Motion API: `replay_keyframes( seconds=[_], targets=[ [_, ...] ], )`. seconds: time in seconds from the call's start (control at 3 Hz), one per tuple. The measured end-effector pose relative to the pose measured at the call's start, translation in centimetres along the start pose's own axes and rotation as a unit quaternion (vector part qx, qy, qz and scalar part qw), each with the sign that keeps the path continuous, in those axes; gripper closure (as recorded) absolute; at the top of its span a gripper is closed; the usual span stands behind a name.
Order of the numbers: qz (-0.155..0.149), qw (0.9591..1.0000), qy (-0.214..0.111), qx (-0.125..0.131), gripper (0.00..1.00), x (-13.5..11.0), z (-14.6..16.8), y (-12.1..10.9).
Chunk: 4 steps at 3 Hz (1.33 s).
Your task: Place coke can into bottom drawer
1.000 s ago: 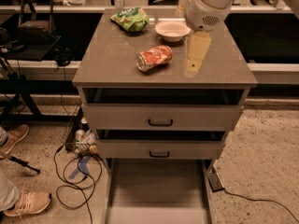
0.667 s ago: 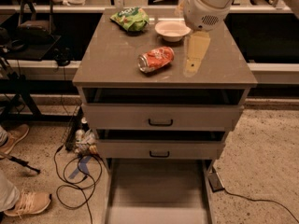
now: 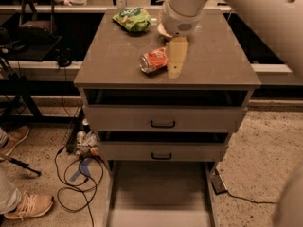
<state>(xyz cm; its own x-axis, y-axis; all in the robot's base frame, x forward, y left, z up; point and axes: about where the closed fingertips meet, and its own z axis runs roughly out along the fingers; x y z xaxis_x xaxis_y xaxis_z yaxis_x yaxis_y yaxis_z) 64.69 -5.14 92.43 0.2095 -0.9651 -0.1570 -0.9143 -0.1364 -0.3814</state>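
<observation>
The coke can (image 3: 154,60), orange-red and white, lies on its side on the grey cabinet top (image 3: 113,65), silver end facing front-left. My gripper (image 3: 175,59) hangs from the white arm just to the right of the can, not touching it, well above the top. The bottom drawer (image 3: 161,193) is pulled out at floor level, a wide grey tray with nothing in it.
A green snack bag (image 3: 133,19) lies at the back of the top. A white bowl (image 3: 162,30) is mostly hidden behind my arm. Two upper drawers (image 3: 163,119) with black handles are shut. Cables (image 3: 75,174) and a person's shoes (image 3: 28,206) are on the floor at left.
My gripper has moved left across the cabinet top, from well right of the can to right beside it. The can has not moved.
</observation>
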Motion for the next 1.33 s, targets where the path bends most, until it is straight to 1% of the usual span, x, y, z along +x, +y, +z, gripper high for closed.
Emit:
replay_keyframes(
  seconds=[0.33,0.67,1.0,1.33],
  targets=[
    [-0.017,0.9998,-0.010,-0.004,0.00,-1.1,2.9,-2.0],
    [-0.022,0.9995,-0.017,-0.012,0.00,-1.2,5.6,-3.6],
    [-0.029,0.9990,-0.020,-0.026,0.00,-1.4,8.4,-4.6],
    [-0.033,0.9984,-0.019,-0.041,0.00,-1.4,10.4,-5.1]
  ],
)
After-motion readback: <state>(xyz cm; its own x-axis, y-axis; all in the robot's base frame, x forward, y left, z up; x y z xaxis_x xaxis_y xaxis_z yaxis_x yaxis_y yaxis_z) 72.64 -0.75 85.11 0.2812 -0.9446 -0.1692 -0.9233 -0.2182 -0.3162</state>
